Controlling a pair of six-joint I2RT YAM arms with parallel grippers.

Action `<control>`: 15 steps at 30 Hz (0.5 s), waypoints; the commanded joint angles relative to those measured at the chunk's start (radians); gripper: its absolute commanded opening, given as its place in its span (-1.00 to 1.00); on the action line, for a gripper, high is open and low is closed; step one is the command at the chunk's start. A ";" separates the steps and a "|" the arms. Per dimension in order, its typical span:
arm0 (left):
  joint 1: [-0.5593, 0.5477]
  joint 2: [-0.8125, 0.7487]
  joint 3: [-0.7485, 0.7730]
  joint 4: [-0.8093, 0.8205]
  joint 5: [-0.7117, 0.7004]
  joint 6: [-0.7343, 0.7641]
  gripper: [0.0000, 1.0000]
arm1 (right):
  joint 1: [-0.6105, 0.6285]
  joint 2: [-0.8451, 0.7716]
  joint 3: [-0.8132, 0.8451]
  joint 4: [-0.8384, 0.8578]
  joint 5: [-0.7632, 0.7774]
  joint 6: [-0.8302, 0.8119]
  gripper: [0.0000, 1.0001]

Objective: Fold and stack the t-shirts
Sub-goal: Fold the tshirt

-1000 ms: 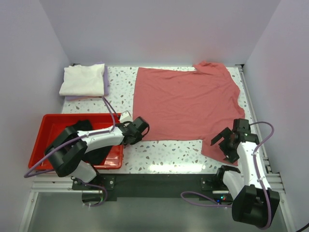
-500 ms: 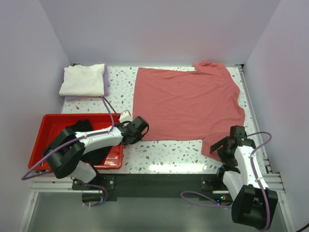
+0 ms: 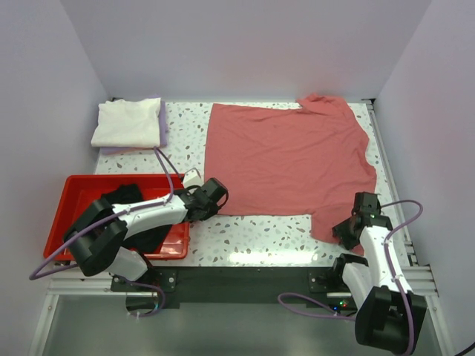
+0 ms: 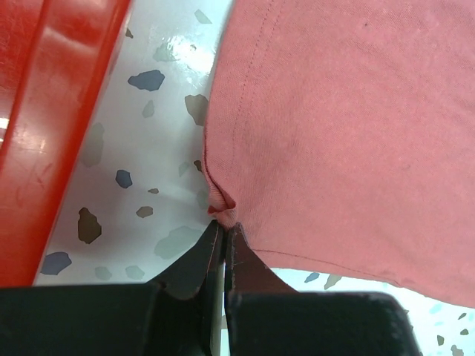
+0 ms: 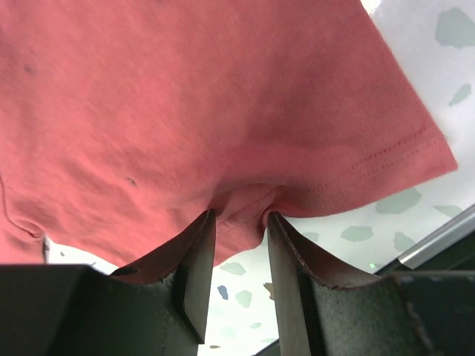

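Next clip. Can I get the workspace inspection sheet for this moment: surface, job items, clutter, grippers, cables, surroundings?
Surface: speckled white table, bare along its near edge.
Job's things: salmon t-shirt spread flat across the middle and right. Folded cream-white shirt lies on a pale lavender shirt at the far left corner. Dark cloth lies in the tray, partly hidden by the left arm.
Clutter: red tray at near left.
Grippers: left gripper shut on the salmon t-shirt's near-left corner. Right gripper has its jaws apart, either side of a pucker in the shirt's near-right edge.
Cables: purple cables loop off both arms.
Surroundings: plain pale walls on three sides.
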 commanded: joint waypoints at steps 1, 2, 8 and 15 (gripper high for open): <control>0.002 -0.020 0.017 -0.012 -0.034 0.022 -1.00 | -0.002 0.014 -0.020 0.111 0.053 0.012 -0.19; 0.002 -0.020 0.020 -0.015 -0.032 0.023 -1.00 | -0.003 0.020 -0.009 0.116 0.063 0.006 -0.14; 0.002 -0.015 0.025 -0.022 -0.034 0.019 -1.00 | -0.003 0.062 0.010 0.145 0.102 -0.008 -0.07; 0.002 -0.015 0.036 -0.032 -0.035 0.031 -1.00 | -0.002 0.024 -0.003 0.199 0.097 -0.032 -1.00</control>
